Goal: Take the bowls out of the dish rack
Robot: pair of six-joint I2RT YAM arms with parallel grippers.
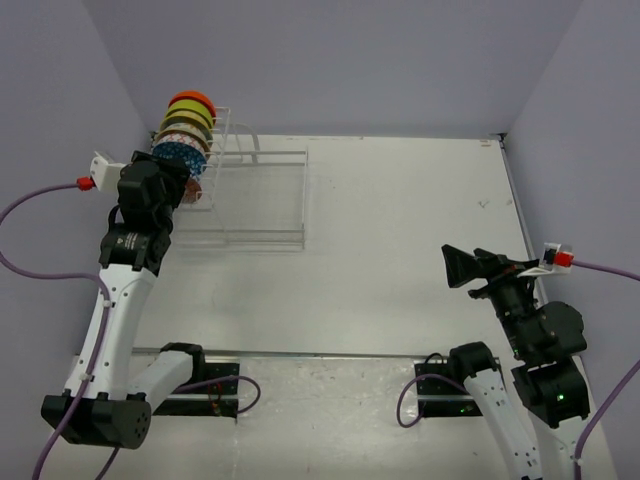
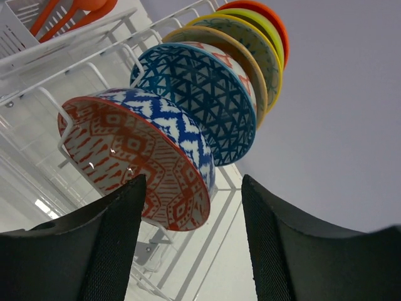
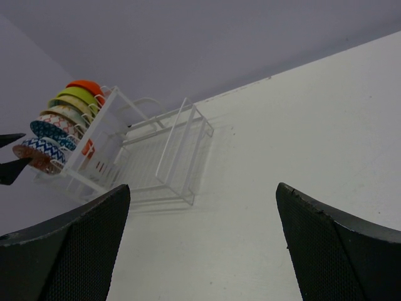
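Note:
The dish rack (image 1: 255, 195) stands at the table's back left, with several bowls (image 1: 185, 125) on edge in a row at its left end. In the left wrist view the nearest bowl (image 2: 138, 157) is red-patterned inside and blue zigzag outside; behind it is a blue lattice bowl (image 2: 200, 94). My left gripper (image 2: 193, 182) is open, its fingers on either side of the nearest bowl's lower rim, with a gap on the right side. My right gripper (image 1: 450, 266) hovers open and empty at the right, aimed at the rack (image 3: 182, 144).
Orange utensils (image 2: 69, 12) sit in the rack's gridded section beside the bowls. The purple wall runs close behind and left of the rack. The table's right edge (image 1: 515, 200) lies beyond the right arm.

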